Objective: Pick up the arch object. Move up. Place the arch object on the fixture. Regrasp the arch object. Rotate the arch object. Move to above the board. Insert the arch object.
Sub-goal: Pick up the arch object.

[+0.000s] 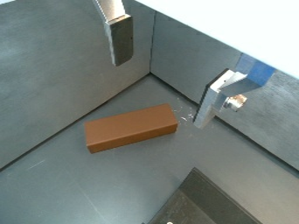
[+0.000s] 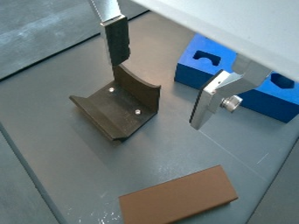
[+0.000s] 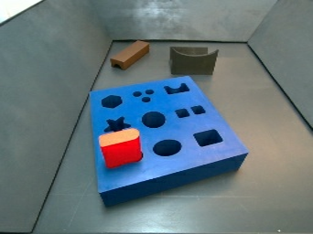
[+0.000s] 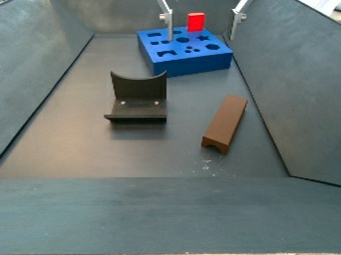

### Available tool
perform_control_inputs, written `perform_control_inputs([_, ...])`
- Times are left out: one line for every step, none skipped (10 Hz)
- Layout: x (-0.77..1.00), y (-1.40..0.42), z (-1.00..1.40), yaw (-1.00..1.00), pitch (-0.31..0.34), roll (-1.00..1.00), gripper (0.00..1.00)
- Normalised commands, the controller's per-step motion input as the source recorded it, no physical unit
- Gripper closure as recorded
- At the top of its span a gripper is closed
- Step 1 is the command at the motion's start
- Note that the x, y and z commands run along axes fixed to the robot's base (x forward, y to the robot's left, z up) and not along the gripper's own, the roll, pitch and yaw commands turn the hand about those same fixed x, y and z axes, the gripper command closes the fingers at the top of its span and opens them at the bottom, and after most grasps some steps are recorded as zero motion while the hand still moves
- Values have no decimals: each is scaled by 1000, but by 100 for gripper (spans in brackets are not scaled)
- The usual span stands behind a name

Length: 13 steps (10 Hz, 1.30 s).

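The end effector (image 1: 167, 70) hangs above the floor with its silver fingers (image 1: 121, 39) spread well apart and nothing between them. In both wrist views it is clear of every piece, and in a side view only its fingertips (image 4: 167, 17) show at the top edge of the frame.

The arch object (image 1: 129, 128) lies flat on the floor, at the centre of a wrist view and right of centre in a side view (image 4: 224, 122), close to the side wall. The likely trouble is in the pickup. The bar lies skewed to the finger line, so a descent without turning could pinch it corner to corner and twist it, and the nearby wall could foul the outer finger.

The fixture (image 2: 117, 107) stands apart from the bar with its curved dip empty. The board (image 3: 159, 137) holds a red cube (image 3: 119, 148) at its lower left, and its other cut-outs look unfilled.
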Motion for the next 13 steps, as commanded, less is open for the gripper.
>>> perform_control_inputs([0, 0, 0, 0, -14, 0, 0])
perform_control_inputs([-789, 49, 0, -474, -30, 100, 0])
perform_control_inputs([0, 377, -591, -591, 131, 30, 0])
perform_control_inputs([211, 517, -589, -463, 144, 0, 0])
perform_control_inputs([311, 457, -1000, -517, 99, 46, 0])
perform_control_inputs([531, 294, -1000, -517, 101, 84, 0])
perform_control_inputs([346, 300, -1000, -540, 50, 66, 0])
perform_control_inputs([280, 417, -1000, -463, 43, 24, 0])
perform_control_inputs([-20, 551, -1000, -449, 0, 0, 0])
perform_control_inputs([-543, 531, -1000, -423, 0, 0, 0])
perform_control_inputs([-771, 446, -969, -429, -27, -61, 0])
perform_control_inputs([-794, 426, -946, -414, -31, -56, 0])
perform_control_inputs([-669, 229, -1000, -397, -11, 0, 0])
